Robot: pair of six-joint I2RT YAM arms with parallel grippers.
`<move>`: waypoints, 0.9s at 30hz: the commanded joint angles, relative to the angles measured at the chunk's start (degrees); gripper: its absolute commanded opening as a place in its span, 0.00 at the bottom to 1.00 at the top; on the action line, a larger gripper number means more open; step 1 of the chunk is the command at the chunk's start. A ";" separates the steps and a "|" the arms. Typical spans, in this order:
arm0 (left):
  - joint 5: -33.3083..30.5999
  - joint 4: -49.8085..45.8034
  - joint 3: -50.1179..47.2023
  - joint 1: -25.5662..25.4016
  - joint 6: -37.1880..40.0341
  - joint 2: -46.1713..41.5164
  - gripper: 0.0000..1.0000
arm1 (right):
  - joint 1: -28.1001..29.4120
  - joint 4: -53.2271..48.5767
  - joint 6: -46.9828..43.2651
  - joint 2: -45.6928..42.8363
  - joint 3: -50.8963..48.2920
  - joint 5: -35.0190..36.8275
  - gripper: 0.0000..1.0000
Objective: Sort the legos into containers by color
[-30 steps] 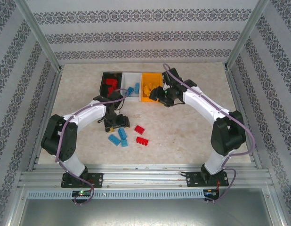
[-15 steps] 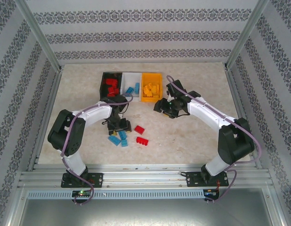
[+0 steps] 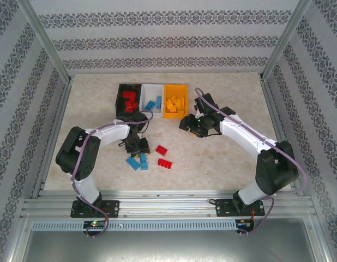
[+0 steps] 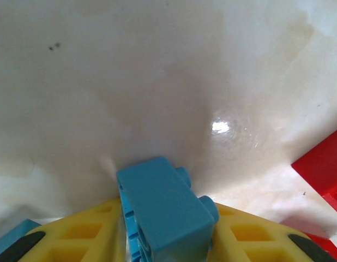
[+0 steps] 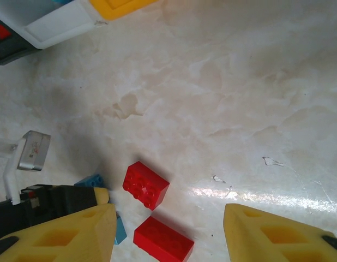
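Wallpaper (image 3: 168,43) in grey ornamental bands lined three sides of the booth, with aluminium posts (image 3: 46,41) slanting up at the corners and rails (image 3: 168,206) running along the near edge. The tabletop (image 3: 234,158) was a cream, marble-veined surface. It was glossy enough to throw back a bright spot of light, and it was faintly stained here and there.

At the back stood three bins side by side. The black bin (image 3: 118,98) held red pieces, the white bin (image 3: 152,88) blue ones and the orange bin (image 3: 175,87) yellow ones.

The left gripper (image 3: 137,148) was down near the middle of the table, its yellow fingers (image 4: 86,237) pressed against either side of a light blue brick (image 4: 163,199). Two more blue bricks (image 3: 137,162) lay just beside it, and two red bricks (image 3: 163,156) sat a little to their right.

The right gripper (image 3: 183,123) hung in front of the orange bin, its jaws standing apart with nothing between them.
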 commanded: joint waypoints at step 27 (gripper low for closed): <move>5.22 -7.32 53.66 12.73 3.73 24.22 0.30 | -6.35 -4.18 -0.71 -12.28 -8.00 -2.31 0.56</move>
